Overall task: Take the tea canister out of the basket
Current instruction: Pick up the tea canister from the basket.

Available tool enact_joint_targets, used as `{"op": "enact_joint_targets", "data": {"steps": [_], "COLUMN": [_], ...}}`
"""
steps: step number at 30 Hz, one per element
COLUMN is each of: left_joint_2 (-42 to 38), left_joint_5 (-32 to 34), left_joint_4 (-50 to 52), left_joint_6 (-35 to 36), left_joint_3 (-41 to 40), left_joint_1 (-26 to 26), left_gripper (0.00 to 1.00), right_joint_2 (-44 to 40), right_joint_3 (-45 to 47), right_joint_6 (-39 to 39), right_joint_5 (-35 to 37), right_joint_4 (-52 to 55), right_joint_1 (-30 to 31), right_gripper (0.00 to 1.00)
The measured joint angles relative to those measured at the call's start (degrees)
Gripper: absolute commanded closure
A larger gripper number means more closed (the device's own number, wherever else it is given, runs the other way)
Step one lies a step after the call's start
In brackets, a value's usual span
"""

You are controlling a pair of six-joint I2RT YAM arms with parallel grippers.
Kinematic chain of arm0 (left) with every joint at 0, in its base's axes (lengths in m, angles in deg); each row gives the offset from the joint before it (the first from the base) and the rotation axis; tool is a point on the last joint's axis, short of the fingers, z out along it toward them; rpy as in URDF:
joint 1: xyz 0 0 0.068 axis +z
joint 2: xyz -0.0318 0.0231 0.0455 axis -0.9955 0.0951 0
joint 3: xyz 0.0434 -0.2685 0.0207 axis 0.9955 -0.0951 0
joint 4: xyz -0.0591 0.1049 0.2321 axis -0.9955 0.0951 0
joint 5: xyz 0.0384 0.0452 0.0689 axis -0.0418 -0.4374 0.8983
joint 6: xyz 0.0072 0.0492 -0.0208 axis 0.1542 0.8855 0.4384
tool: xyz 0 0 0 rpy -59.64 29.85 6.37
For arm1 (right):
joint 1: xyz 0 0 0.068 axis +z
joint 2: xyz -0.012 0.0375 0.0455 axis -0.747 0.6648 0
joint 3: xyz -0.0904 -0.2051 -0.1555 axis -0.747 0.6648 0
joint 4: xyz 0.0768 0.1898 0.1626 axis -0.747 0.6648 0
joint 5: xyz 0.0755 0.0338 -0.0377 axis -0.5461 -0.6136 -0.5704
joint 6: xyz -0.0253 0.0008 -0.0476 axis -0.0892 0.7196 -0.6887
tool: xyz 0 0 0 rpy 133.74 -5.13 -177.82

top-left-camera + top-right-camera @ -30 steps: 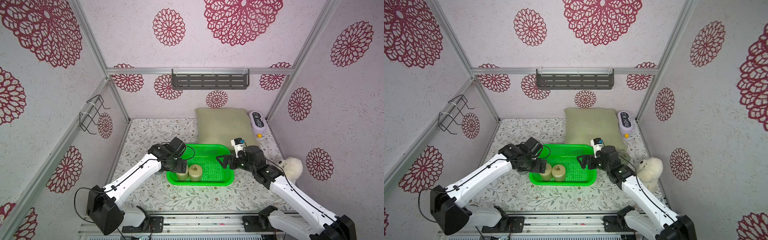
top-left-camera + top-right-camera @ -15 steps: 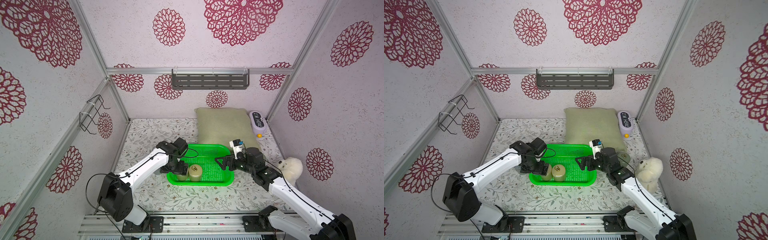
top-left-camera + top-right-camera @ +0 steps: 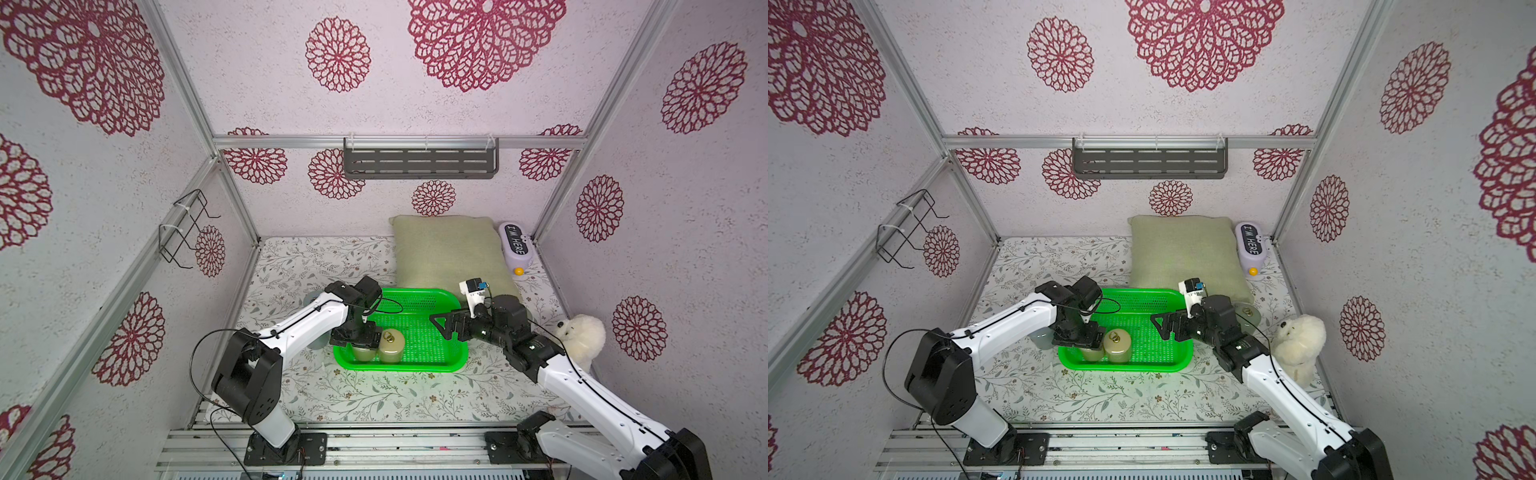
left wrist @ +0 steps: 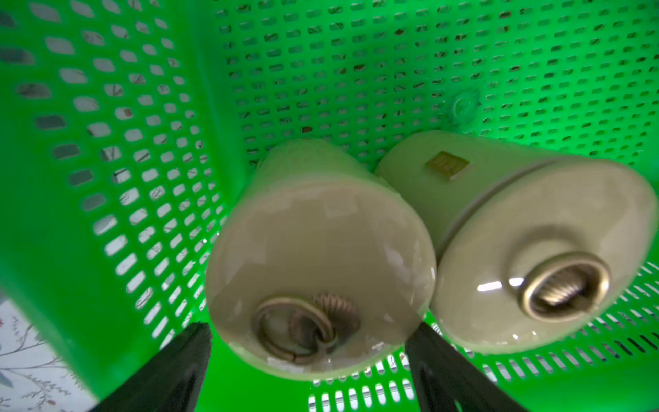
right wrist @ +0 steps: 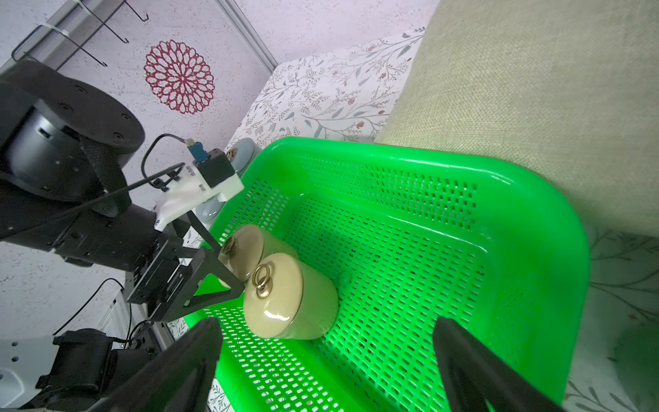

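You saw an olive cushion [image 3: 449, 253] by the back wall, a lilac gadget [image 3: 516, 248] beside it, a white plush toy [image 3: 582, 338] nearby

We see left gripper [image 3: 1084, 338] low over tea canister [image 3: 1092, 354] in basket [image 3: 1154, 365] near-left corner; second canister [image 3: 1117, 348] just beside it.

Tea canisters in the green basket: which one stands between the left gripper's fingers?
The canister next to the wall of the basket; the left gripper straddles it. Its neighbour, with a gold square label, stands outside the fingers.
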Motion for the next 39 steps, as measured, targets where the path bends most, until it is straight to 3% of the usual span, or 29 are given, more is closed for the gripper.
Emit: {"op": "enact_joint_targets", "data": {"steps": [11, 21, 25, 39], "left_joint_2": [5.11, 6.38, 6.38, 3.17], "left_joint_5": [0.17, 0.24, 0.24, 1.77], "left_joint_4": [-2.01, -3.21, -3.3, -0.07], "left_joint_6": [1.16, 1.73, 1.7, 1.03], "left_joint_3": [0.83, 0.92, 0.92, 1.95], "left_joint_1": [0.11, 0.42, 0.48, 0.59], "left_gripper": [0.08, 0.15, 0.3, 0.3], "right_joint_2": [0.0, -0.28, -0.72, -1.11], "right_joint_3": [0.87, 0.92, 0.92, 1.03], "right_joint_6": [0.02, 0.02, 0.04, 0.35], "right_joint_5": [0.0, 0.0, 0.0, -0.04], "right_joint_4": [-0.2, -0.17, -0.2, -0.39], "right_joint_1": [0.0, 0.0, 0.0, 0.0], "right_gripper": [0.01, 0.01, 0.01, 0.01]}}
